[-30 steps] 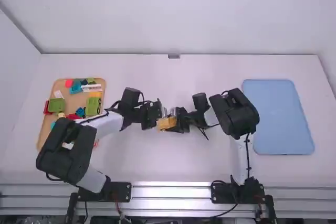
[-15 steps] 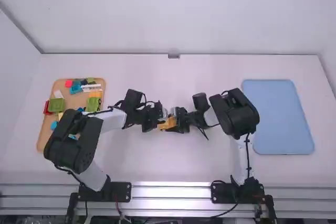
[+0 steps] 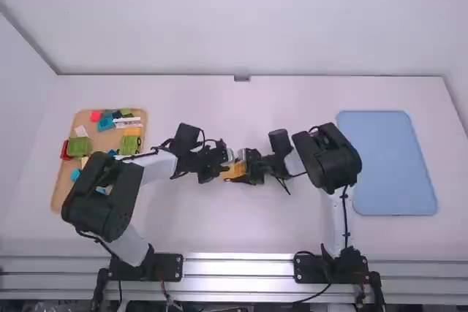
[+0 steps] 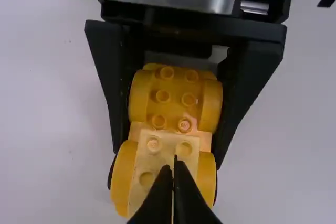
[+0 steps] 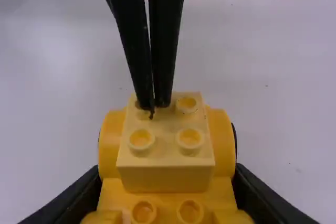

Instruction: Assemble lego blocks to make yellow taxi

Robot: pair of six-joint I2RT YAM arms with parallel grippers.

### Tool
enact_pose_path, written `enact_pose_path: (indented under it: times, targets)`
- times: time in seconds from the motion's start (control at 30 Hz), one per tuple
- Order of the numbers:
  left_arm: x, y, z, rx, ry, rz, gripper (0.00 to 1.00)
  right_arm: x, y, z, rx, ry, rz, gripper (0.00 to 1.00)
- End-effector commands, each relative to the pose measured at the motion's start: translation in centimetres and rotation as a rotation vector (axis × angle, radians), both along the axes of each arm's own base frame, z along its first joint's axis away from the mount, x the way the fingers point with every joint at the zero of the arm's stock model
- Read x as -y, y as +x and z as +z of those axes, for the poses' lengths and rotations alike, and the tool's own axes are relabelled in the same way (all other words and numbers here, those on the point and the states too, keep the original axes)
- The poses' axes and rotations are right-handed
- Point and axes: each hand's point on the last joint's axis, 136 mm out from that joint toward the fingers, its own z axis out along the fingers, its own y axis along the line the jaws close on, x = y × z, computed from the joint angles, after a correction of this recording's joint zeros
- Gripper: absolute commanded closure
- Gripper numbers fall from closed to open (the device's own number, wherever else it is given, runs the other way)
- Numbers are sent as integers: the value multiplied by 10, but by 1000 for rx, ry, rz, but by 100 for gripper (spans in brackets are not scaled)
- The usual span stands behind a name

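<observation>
The yellow taxi build (image 3: 234, 172) stays at the middle of the tabletop (image 3: 241, 231), while the left arm's elbow sits farther forward and nearer the middle than 1 second ago. The build is smooth plastic with rounded yellow sides and a paler, square-edged block (image 5: 164, 178) with 4 round studs. The right gripper's (image 3: 253, 167) fingers clasp the build's sides; the left gripper's (image 3: 222, 168) fingers are pressed together, empty, tips at 1 pale stud.

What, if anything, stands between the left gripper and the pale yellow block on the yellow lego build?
Nothing visible does: the left gripper, fingers shut, has its tips right at the pale yellow block.
</observation>
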Motion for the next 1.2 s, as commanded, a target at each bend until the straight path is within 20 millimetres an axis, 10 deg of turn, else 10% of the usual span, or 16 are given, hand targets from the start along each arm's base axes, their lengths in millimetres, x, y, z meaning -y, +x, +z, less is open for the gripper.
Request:
enact_pose_path:
  times: [0.0,0.3,0.97,1.17]
  targets:
    - [-9,-5,-19,-33,47,20,98,2,-5,-8,-4,-14,6,45]
    - [6,18,41,112,-42,-8,98,2,-5,-8,-3,-13,6,45]
    - [2,-22,-29,-115,43,-44,98,2,-6,-7,-5,-11,9,45]
    - [9,-10,2,-99,-43,-57,98,2,-6,-8,-7,-14,7,45]
